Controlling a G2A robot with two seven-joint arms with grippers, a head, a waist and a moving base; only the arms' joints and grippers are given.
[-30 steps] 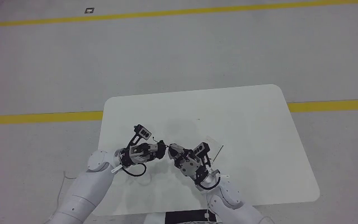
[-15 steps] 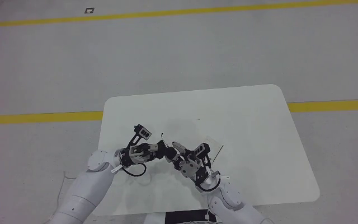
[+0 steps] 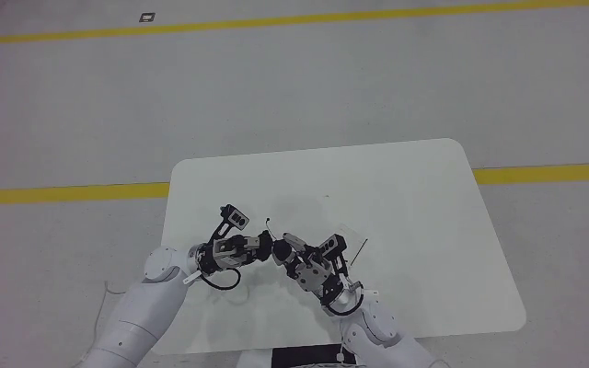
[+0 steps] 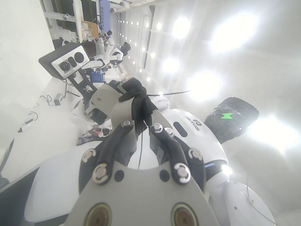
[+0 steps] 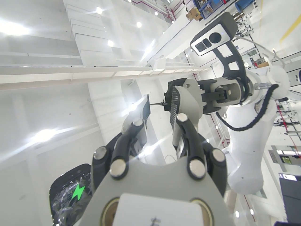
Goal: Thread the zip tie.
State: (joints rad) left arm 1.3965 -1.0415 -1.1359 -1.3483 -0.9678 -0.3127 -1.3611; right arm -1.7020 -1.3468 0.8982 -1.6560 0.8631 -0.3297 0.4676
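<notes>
Both grippers meet above the front of the white table (image 3: 414, 193). My left gripper (image 3: 264, 247) (image 4: 141, 109) is shut on the thin black zip tie (image 4: 140, 147), whose tail (image 4: 176, 92) sticks out past the fingertips. In the top view that zip tie (image 3: 267, 224) shows as a short dark line pointing away from me. My right gripper (image 3: 284, 248) (image 5: 160, 105) is open right against the left one. A short end of the zip tie (image 5: 155, 104) pokes from the left gripper (image 5: 188, 95) into the gap between the right fingers.
A thin dark strip (image 3: 362, 248) lies on the table just right of the right arm. The table's far half and right side are bare white surface. Grey floor with yellow lines (image 3: 83, 192) surrounds the table.
The right gripper has opened a little and still sits against the left gripper. The zip tie's tail now shows sticking out above the two grippers.
</notes>
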